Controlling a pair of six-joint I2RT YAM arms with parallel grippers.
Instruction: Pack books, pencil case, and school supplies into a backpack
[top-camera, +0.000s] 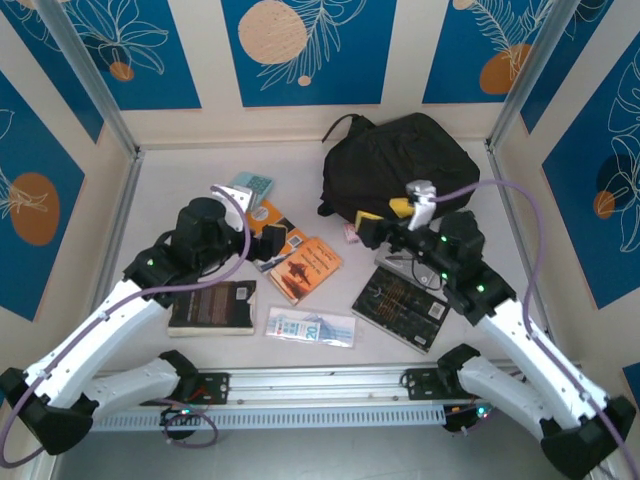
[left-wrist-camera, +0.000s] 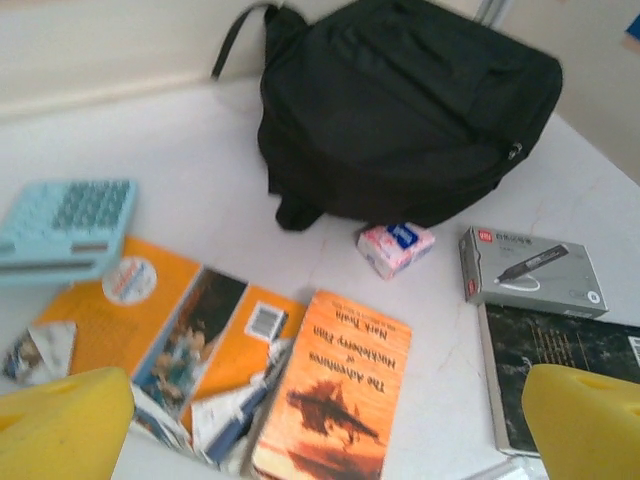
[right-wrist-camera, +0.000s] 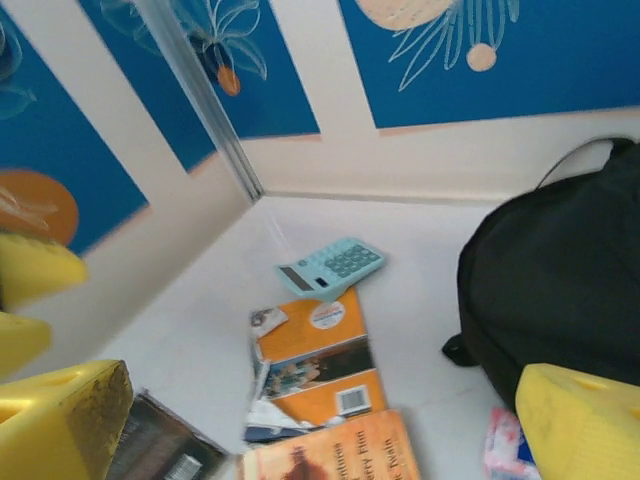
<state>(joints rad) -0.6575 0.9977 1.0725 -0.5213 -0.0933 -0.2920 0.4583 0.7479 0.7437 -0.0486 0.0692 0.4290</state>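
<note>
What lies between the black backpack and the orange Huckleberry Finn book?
A small pink-and-white box, close to the backpack, clearest in the left wrist view.

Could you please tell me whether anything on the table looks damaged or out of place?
No: the orange book beside the calculator looks intact. Its cover lies flat, and the crumpled paper at its lower edge, against the other orange book, is just part of the printed design. Nothing stands out.
</note>
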